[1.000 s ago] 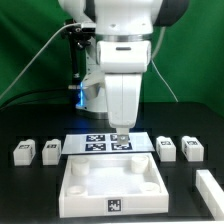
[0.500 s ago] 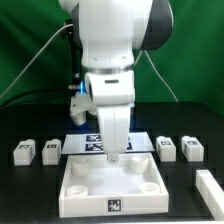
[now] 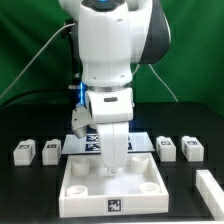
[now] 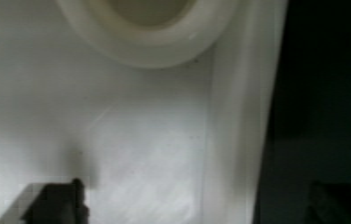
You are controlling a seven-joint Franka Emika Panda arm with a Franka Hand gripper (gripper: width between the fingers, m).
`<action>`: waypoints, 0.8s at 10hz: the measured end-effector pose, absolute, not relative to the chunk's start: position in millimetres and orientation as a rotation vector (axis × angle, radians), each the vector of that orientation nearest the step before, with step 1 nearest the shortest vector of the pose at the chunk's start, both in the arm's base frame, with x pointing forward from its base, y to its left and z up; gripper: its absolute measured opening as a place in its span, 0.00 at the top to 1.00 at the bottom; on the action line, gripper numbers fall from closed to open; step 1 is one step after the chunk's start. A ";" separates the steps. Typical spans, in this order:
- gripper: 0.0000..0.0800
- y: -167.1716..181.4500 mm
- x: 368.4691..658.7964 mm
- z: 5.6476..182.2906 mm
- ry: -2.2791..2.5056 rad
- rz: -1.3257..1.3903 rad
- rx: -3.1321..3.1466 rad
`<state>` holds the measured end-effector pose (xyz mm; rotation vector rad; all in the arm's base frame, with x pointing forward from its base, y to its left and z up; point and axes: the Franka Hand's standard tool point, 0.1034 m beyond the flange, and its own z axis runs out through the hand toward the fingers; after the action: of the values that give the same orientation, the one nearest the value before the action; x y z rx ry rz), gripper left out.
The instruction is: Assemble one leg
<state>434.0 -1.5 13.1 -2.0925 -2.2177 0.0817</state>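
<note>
While I watched the exterior view, at its left one leg (image 3: 22, 152) and a second leg (image 3: 50, 150) stood side by side on the table, markers up, well apart from the arm and easy to reach from above. Behind them lay the marker board (image 3: 88, 147), partly hidden by the arm. At centre sat the tray (image 3: 70, 190), and the gripper (image 3: 112, 168) hung low over its wall. In the wrist view the fingertips (image 4: 51, 200) stood spread with the tray's wall between them, a round socket (image 4: 145, 25) ahead, so I judged it released and holding nothing, perhaps lining up to grip that wall. To the right, a third leg (image 3: 166, 148) and a fourth leg (image 3: 192, 151) waited just beside each other. At the far right a block (image 3: 210, 185) was cut off by the frame.
</note>
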 end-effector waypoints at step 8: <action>0.92 -2.2 435.4 13.7 -2.218 0.077 -2.098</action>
<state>435.4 -2.2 13.7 -2.0976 -2.2181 0.0770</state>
